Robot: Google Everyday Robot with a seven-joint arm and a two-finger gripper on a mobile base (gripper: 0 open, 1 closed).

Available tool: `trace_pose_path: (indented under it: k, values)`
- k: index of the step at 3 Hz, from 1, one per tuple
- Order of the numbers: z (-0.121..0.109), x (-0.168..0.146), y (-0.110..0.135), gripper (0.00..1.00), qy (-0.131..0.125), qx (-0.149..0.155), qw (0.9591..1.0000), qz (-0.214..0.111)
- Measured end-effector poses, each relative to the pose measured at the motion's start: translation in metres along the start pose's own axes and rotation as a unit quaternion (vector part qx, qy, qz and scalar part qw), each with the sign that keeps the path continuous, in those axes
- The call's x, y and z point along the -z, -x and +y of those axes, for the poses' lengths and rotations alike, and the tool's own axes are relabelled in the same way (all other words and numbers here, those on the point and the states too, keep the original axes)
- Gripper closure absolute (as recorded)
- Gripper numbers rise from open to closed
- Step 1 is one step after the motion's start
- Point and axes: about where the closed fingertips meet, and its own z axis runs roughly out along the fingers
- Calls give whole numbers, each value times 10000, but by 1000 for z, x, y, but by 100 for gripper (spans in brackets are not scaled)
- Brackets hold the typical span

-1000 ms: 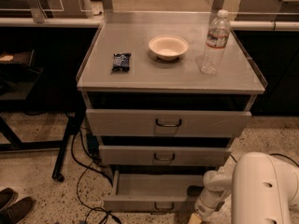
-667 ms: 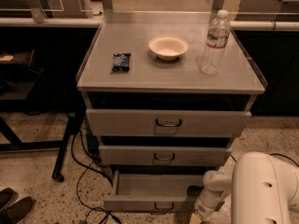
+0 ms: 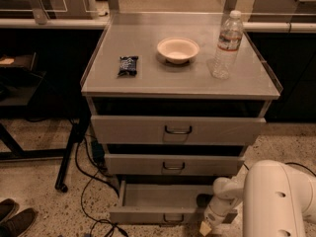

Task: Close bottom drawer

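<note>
I was looking down from the front at a grey metal desk (image 3: 148,85) with three drawers stacked under its top. Furthest left, on the speckled floor well out from the desk's front left corner, lay a pair of dark shoes (image 3: 15,220). Black cables (image 3: 86,181) trailed over the floor beside the desk's left edge. On the desktop, a small dark snack packet (image 3: 128,65) lay flat near the left edge, closer to the front edge. To its right, a shallow cream bowl (image 3: 177,50) sat upright near the middle, closer to the back edge. Further right, a clear water bottle (image 3: 226,46) with a white cap stood upright near the right edge. Under the front edge, the top drawer (image 3: 133,130) and the middle drawer (image 3: 133,164) each showed a dark gap above the front. The bottom drawer (image 3: 158,196) stood pulled out furthest, its flat tray in view and its small loop handle (image 3: 174,217) at mid-front. The gripper (image 3: 205,227) hung low, below the desk's front right corner, just beside the right end of the bottom drawer's front. I could not tell whether it touched the drawer, but the claw was shut. The white arm (image 3: 276,201) filled the lower right.
</note>
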Motion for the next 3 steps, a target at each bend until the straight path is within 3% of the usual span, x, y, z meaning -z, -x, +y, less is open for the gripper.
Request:
trace_pose_path:
  k: [2,3]
  values:
    - [-11,13,31,100,-298,125,9991,-285]
    - [-11,13,32,83,-311,129,9990,-296]
